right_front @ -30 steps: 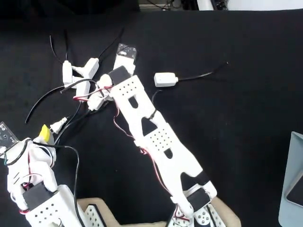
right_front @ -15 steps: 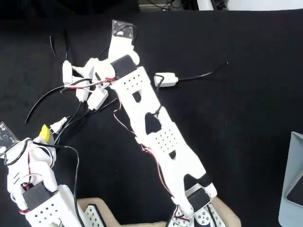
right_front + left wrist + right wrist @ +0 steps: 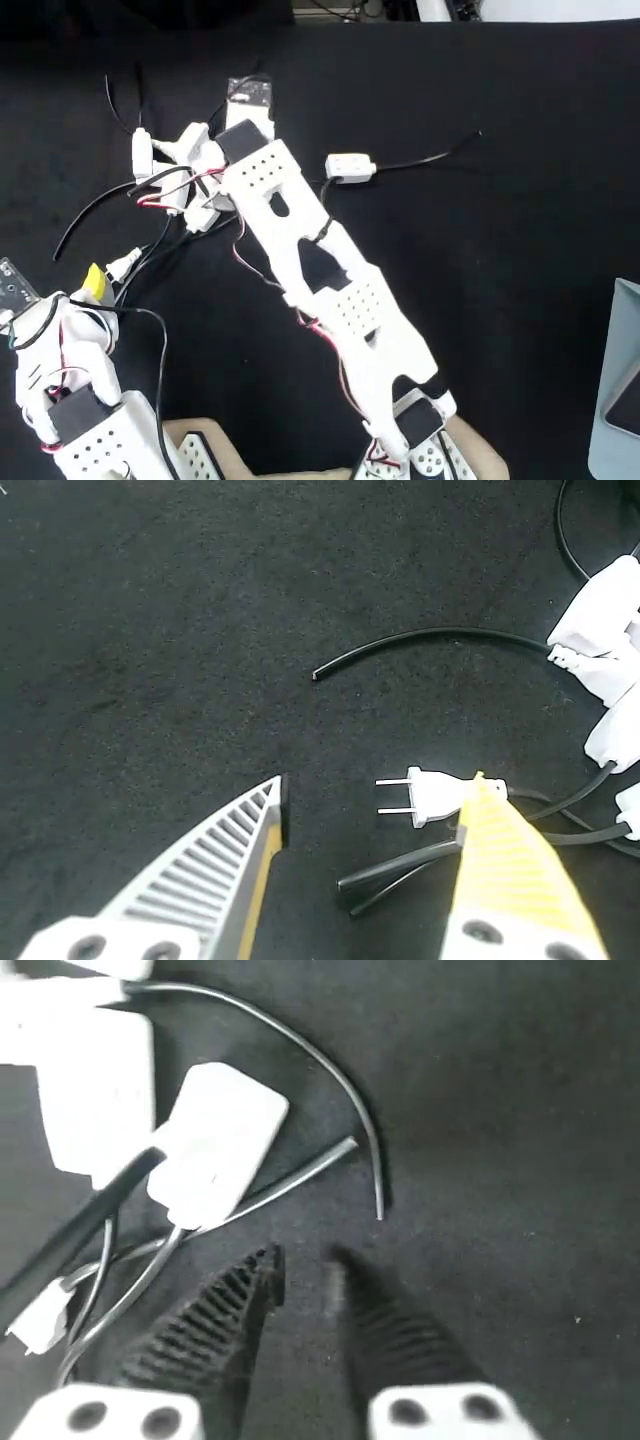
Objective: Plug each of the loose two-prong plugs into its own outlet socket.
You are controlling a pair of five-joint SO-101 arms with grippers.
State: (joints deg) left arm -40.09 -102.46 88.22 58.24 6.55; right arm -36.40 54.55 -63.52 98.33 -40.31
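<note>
Black cloth: white two-prong plug lying loose (prongs bare).

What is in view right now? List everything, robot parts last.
table cover: one, black, under everything
lone outlet socket: one, white with a black cord, beside the right arm
socket-and-plug cluster: several pieces, exact count unclear, white with black cords, at the right arm's tip
two-prong plug: one, white, lying loose at the left end effector
grey object: one, at the table's edge
arms: two, white
left end effector: yellow and white, open over the plug
right end effector: dark, slightly open, by the cluster
</note>
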